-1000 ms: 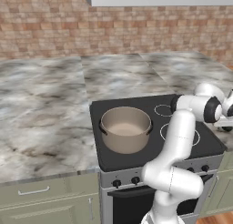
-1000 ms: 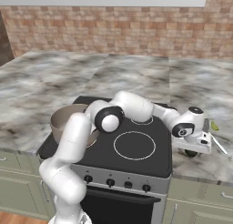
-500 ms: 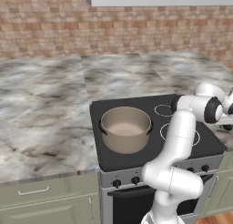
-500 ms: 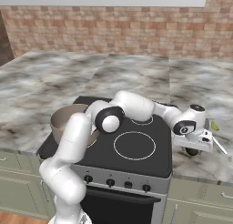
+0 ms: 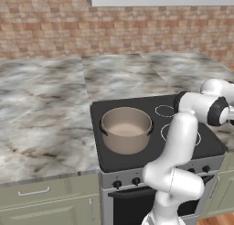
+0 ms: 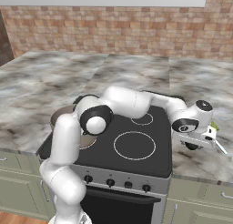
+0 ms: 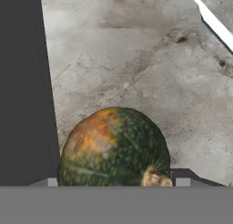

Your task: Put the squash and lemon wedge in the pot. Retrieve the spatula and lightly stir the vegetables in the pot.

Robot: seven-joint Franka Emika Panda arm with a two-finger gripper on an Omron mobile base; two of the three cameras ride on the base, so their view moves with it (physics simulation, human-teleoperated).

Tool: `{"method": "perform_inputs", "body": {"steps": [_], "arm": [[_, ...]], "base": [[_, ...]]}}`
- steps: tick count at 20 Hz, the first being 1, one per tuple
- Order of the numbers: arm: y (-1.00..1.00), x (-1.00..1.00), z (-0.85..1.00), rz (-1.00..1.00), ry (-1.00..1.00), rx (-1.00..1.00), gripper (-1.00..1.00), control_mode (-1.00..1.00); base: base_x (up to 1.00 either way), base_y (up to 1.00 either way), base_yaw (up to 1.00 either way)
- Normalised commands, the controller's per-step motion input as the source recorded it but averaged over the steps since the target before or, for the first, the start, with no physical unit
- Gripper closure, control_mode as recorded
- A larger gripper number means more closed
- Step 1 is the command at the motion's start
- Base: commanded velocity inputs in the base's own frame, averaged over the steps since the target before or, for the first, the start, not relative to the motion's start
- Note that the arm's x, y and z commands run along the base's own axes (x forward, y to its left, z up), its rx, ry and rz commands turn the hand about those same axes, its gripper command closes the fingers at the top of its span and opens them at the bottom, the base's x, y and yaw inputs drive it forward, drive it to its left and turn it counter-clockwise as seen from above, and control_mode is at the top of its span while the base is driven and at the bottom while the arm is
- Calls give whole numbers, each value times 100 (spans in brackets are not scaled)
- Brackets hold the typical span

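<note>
The arm is seen stretched far to the robot's right, past the right edge of the stove [image 6: 136, 141], with the hand turned down over the marbled table [image 6: 200, 159].

The pincer [image 6: 195, 145] is seen low over the table just beside the stove. In the hand view the squash [image 7: 113, 148] is seen close up, directly between the finger positions: a round dark green body with an orange patch on one side and a pale stem stub toward the lower right. It is held a little above the table surface [image 7: 136, 68], with the black edge of the stove [image 7: 25, 91] running beside it on the left of that view.

Pincer state: the squash is off the table, so the fingers are pressed on it.

A thin pale handle, taken to be the spatula [image 7: 211, 20], is seen lying on the table at the upper right of the hand view, well apart from the squash. In the right base view a pale rod [image 6: 220, 147] is seen beyond the hand.

A small yellow-green piece [image 6: 213, 126], possibly the lemon wedge, is seen just behind the hand; detail too small to confirm.

The pot [image 5: 126, 129] is seen upright on the front left burner, pale inside, with nothing visible in it.
</note>
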Motion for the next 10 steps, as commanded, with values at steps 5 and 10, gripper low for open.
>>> {"method": "perform_inputs", "body": {"steps": [5, 10], "arm": [[98, -35, 81, 9, -21, -3, 100, -100], [100, 0, 72, 8, -6, -10, 100, -100]], "base": [[0, 0, 0], [0, 0, 0]]}}
